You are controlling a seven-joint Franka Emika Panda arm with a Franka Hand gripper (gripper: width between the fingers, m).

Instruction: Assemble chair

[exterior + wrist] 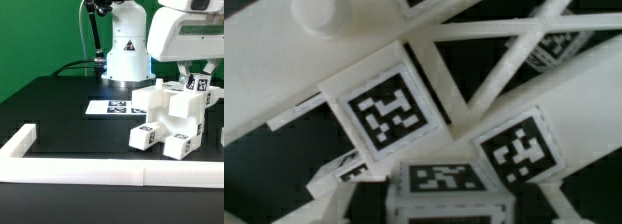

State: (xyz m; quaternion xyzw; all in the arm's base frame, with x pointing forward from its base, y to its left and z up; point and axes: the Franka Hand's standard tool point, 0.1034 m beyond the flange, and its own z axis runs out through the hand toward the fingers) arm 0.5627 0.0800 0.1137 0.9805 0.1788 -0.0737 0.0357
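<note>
Tipped over, the white chair (blocky, tagged) is shown on the black bench, its top part clenched by the jaws.

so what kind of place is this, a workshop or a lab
Probably a robotics lab bench: a white robot arm stands on a black tabletop, a thin flat white marker board lies on it, and a low white border rail fronts the tagged white plastic chair parts.
</note>
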